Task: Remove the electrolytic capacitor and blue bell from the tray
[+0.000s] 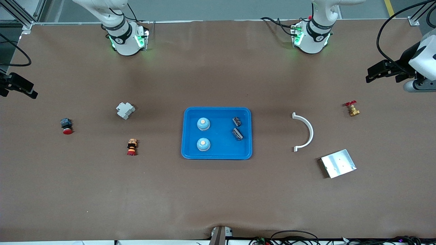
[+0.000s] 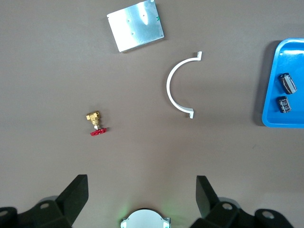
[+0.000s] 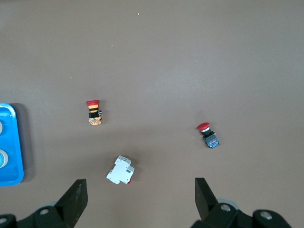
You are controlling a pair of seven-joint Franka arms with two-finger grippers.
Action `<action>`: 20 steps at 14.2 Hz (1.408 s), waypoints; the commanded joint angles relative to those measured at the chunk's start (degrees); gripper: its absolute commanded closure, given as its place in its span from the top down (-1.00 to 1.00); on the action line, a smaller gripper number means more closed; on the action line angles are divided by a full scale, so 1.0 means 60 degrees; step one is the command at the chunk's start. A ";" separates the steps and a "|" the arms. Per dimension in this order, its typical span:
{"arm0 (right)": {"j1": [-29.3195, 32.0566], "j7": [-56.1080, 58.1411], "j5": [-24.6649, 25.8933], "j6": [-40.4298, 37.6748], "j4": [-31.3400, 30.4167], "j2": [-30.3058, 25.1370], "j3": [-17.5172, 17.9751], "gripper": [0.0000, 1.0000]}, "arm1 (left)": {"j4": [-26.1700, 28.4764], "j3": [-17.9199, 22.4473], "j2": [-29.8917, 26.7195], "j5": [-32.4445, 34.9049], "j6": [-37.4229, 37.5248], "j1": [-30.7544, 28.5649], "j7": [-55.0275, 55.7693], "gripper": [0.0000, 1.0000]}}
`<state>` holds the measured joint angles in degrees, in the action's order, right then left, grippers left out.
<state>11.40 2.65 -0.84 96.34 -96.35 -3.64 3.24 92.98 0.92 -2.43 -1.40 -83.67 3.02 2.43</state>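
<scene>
a wide table fills the scene, covered by a brown mat with a matte surface and some light creases near the edge closest to the front camera. a grey floor strip shows above the table, with a yellow line on it. aluminium frame bars stand at the corner. black cables lie along the near edge. the light is even and soft.

Both arms run out of the front view's top edge — the blue tray is cut by both wrist views' edges, both bells half-shown in the right one.
</scene>
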 commanded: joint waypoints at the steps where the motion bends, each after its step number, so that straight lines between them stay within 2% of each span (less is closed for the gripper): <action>1: 0.0048 -0.0047 -0.0123 0.0159 -0.0348 -0.0345 0.0002 1.00 | -0.0189 -0.0007 0.0068 -0.0074 0.0176 -0.0034 0.0005 1.00; 11: 0.0033 -0.0047 -0.0123 0.0218 -0.0363 -0.0316 0.0002 1.00 | -0.0247 0.0008 0.0068 -0.0147 0.0176 -0.0005 0.0151 1.00; 14: 0.0033 -0.0047 -0.0123 0.0232 -0.0363 -0.0301 0.0002 1.00 | -0.0335 -0.0050 0.0082 -0.0118 0.0176 0.0141 0.1422 1.00; 16: 0.0033 -0.0047 -0.0123 0.0261 -0.0363 -0.0301 0.0002 1.00 | -0.0510 -0.0283 0.0082 -0.0220 0.0176 0.0199 0.1631 1.00; 20: 0.0033 -0.0047 -0.0123 0.0349 -0.0450 -0.0286 0.0002 1.00 | -0.0555 -0.0329 0.0068 -0.1361 0.0379 0.0126 0.1791 1.00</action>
<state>11.40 2.65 -0.85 97.36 -97.04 -3.83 3.24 91.20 -1.09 -2.43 -6.45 -83.52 4.23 12.28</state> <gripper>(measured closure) 0.000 0.000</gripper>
